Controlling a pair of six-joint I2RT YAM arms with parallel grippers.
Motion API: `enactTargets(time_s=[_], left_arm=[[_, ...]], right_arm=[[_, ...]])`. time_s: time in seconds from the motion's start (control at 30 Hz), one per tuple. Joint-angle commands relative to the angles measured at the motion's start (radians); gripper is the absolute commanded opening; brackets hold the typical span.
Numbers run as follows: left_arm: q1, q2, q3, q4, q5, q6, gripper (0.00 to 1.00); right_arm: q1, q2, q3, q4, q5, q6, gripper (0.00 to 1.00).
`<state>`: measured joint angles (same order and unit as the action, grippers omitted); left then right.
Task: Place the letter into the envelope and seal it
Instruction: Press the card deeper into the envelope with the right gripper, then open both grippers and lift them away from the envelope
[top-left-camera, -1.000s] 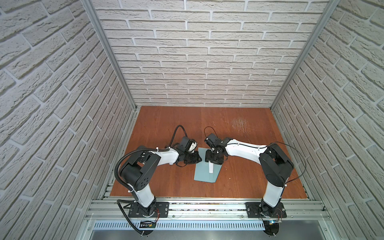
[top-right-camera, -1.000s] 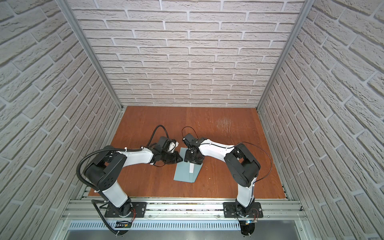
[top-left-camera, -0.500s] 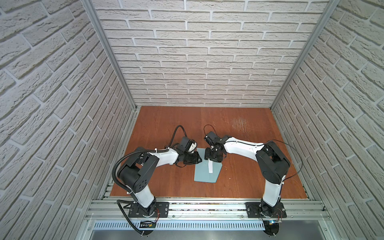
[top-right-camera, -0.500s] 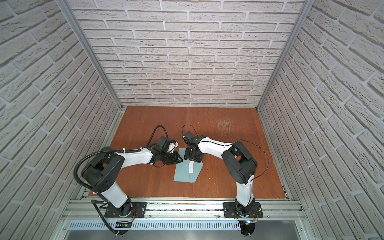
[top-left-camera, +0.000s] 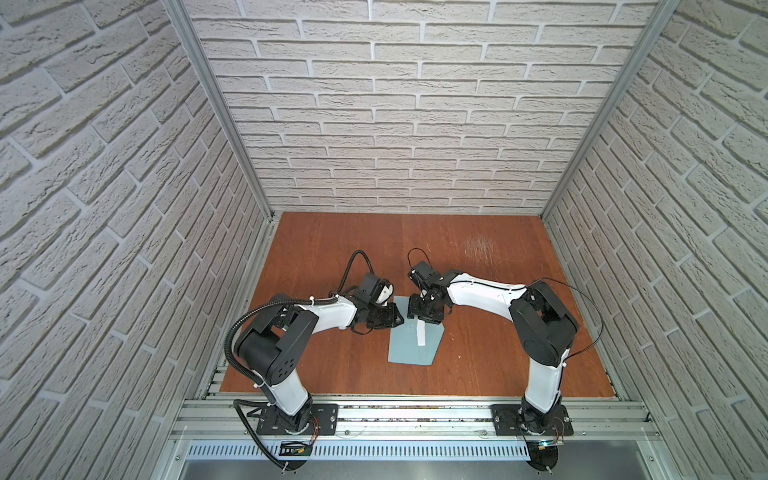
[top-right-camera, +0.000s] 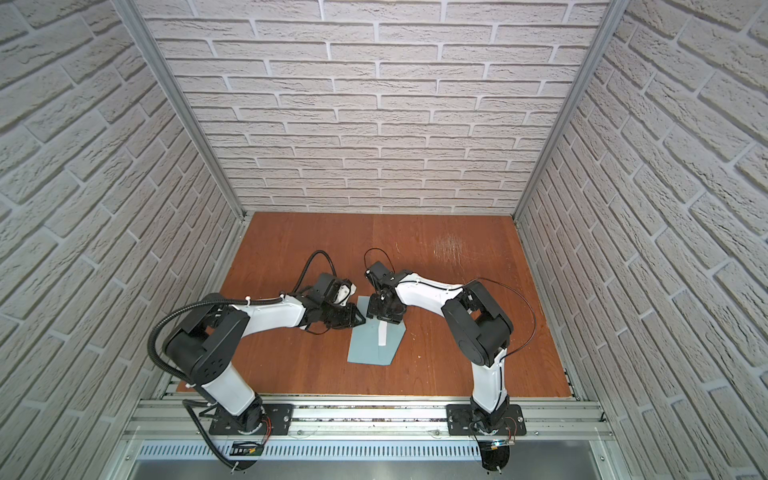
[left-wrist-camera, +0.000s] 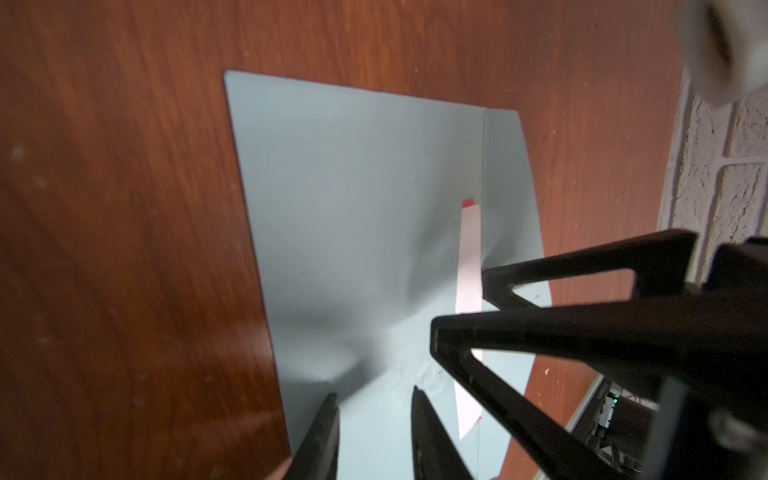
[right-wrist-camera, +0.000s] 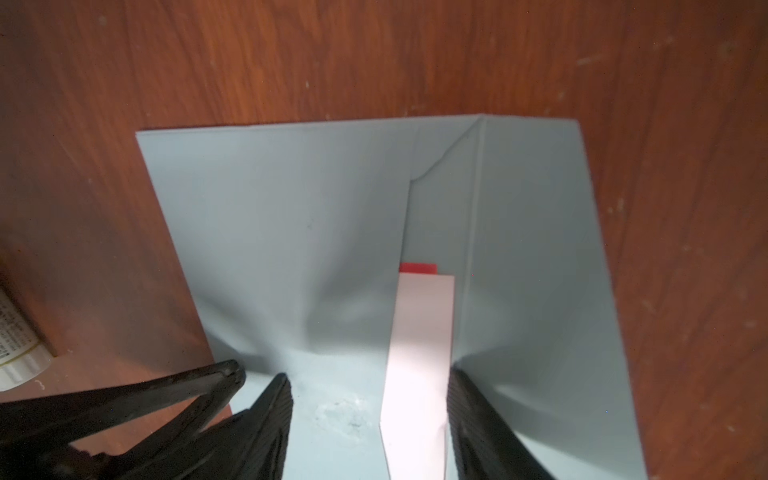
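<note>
Right gripper: black, jaws wide apart. Both tips are down on the light blue-grey paper envelope, at its end farther from the arm bases. Nothing is clamped. The exposed strip of the letter, a flat pale pinkish-white card with a red edge, lies between the jaws, close against one.

Left gripper: black, jaws narrowly parted, tips at that same end of the envelope. Bare paper shows in the gap (no grip visible).

Envelope: long rectangle, flat on the tabletop, between the two arms. The pointed flap is open and spread toward the right arm's side. The paper is puckered around the gripper tips.

Letter: mostly inside the envelope's pocket. Only a narrow strip shows, running along the flap fold.

Stick: small white cylinder with a printed label, on the tabletop near the envelope's corner, partly cut off in the right wrist view.

Tabletop: reddish-brown wooden board.
</note>
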<state>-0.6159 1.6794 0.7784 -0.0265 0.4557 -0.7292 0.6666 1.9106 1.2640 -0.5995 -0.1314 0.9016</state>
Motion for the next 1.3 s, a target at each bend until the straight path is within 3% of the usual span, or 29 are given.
enactTargets(time_s=[0.0, 0.33, 0.63, 0.93, 1.1, 1.27], left_arm=[[0.004, 0.022, -0.011, -0.016, -0.007, 0.015, 0.31], [0.003, -0.071, -0.004, -0.018, 0.005, 0.000, 0.39], [0.002, -0.297, 0.011, -0.071, -0.040, -0.005, 0.46], [0.003, -0.607, 0.075, -0.460, -0.434, 0.058, 0.45], [0.012, -0.655, 0.106, -0.687, -0.614, 0.057, 0.49], [0.062, -0.640, 0.085, -0.817, -0.676, 0.015, 0.57]], right_arm=[[0.002, -0.012, 0.003, 0.043, -0.020, -0.006, 0.61], [-0.007, -0.157, 0.051, -0.082, 0.092, -0.045, 0.62], [-0.015, -0.372, 0.034, -0.114, 0.144, -0.098, 0.62], [-0.013, -0.673, -0.216, 0.110, 0.205, -0.217, 0.61], [-0.013, -0.719, -0.288, 0.134, 0.138, -0.223, 0.61], [-0.001, -0.710, -0.364, 0.181, 0.076, -0.221, 0.61]])
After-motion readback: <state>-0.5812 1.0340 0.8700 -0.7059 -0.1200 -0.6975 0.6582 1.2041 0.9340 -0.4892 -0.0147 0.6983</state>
